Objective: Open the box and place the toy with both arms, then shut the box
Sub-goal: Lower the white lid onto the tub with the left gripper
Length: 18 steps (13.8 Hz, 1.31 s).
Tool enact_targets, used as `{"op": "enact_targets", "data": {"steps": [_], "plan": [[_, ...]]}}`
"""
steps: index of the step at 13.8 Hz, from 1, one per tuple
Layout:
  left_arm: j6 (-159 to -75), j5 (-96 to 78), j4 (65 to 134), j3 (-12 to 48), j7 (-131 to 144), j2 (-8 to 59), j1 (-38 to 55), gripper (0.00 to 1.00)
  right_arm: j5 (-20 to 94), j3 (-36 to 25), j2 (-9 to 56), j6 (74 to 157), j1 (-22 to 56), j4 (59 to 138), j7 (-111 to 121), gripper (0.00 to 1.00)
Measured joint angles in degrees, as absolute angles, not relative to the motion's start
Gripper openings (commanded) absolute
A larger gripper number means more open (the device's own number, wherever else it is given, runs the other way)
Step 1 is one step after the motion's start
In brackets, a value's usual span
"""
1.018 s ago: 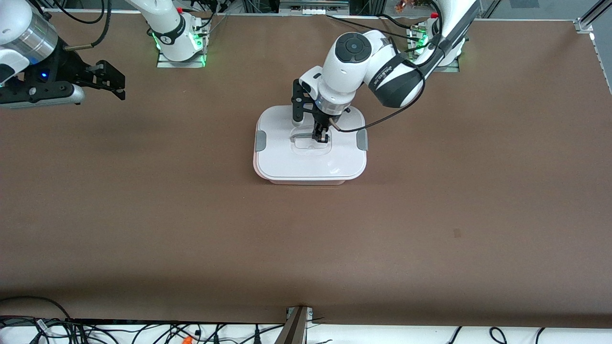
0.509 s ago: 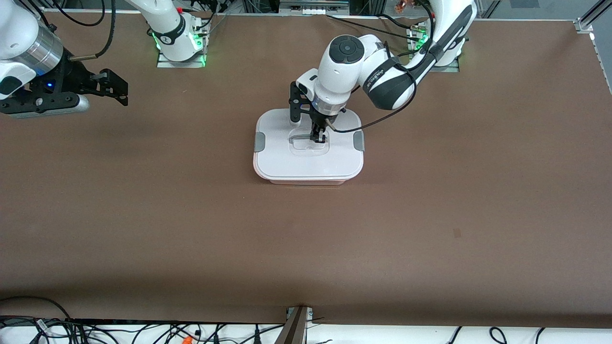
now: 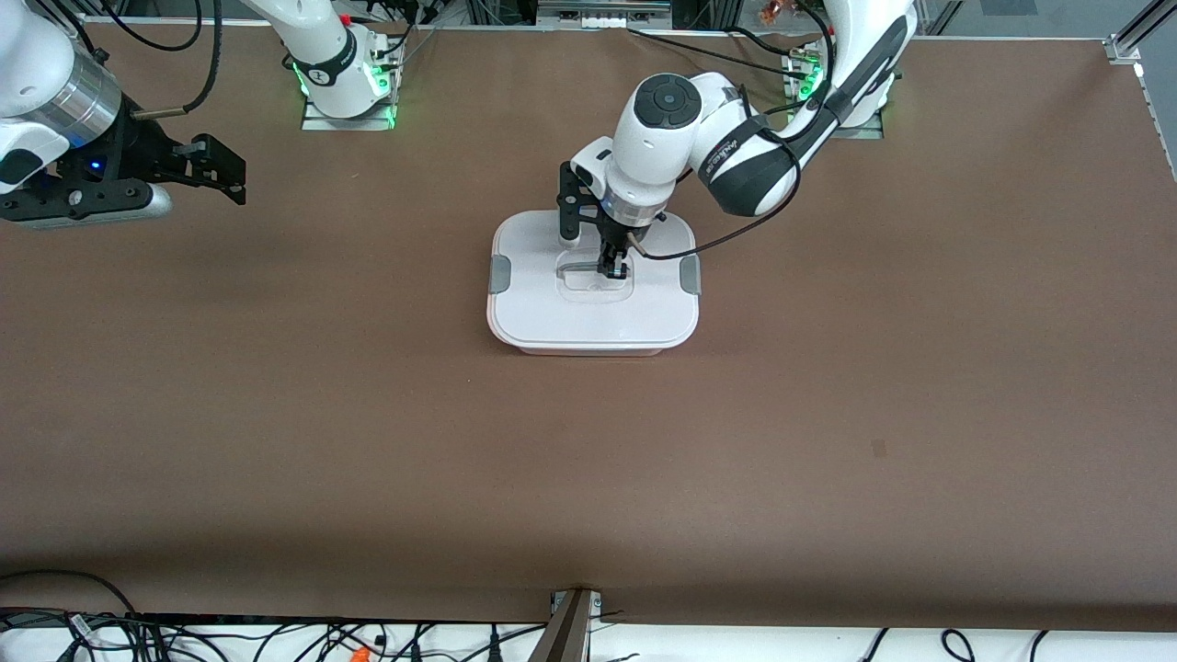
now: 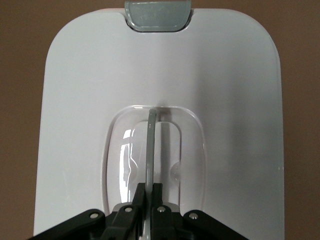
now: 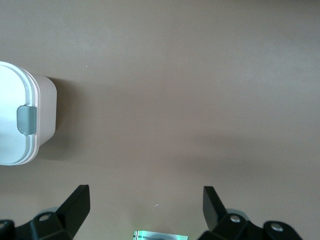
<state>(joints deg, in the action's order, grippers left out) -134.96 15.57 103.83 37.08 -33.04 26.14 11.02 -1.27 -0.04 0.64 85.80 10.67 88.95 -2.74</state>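
Front view
Box (image 3: 593, 345): one, pink tub on the brown table (image 3: 588, 460), midway between the two arm bases.
Lid (image 3: 588, 313): one, white, seated flat on the box.
Clips: two, grey, one on each short end of the lid, at the right arm's end (image 3: 499, 273) and at the left arm's end (image 3: 690, 274).
Handle (image 3: 579, 266): one, grey bar standing up in the clear recess at the lid's middle.
Left gripper (image 3: 613, 269): down on the lid's middle, fingers pinched shut on the handle.
Right gripper (image 3: 230, 172): in the air over bare table, well apart from the box toward the right arm's end; arm waiting.
Toy: none to be seen on the table; inside of the box hidden by the lid.

Left wrist view
Lid (image 4: 80, 100): fills the view, one clip (image 4: 157, 15) at its end.
Handle (image 4: 150, 150): thin grey bar upright across the clear recess (image 4: 185, 150).
Left gripper (image 4: 149, 197): two black fingers (image 4: 137, 197) closed on the bar from both sides, touching it.

Right wrist view
Box (image 5: 45, 112): one short end, pink wall under the white lid (image 5: 10, 120), one clip (image 5: 27, 120).
Right gripper (image 5: 145, 205): two fingers spread wide apart, nothing between them, bare table (image 5: 175, 100) below.
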Motion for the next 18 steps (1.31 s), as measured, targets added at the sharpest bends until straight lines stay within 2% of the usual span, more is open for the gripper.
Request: {"op": "enact_targets", "data": {"steps": [18], "plan": [[-136.54, 15.63, 103.83, 37.08, -31.74, 26.96, 11.35, 0.0, -1.25, -0.04, 0.7, 85.93, 10.67, 88.95, -2.74, 1.0]]}}
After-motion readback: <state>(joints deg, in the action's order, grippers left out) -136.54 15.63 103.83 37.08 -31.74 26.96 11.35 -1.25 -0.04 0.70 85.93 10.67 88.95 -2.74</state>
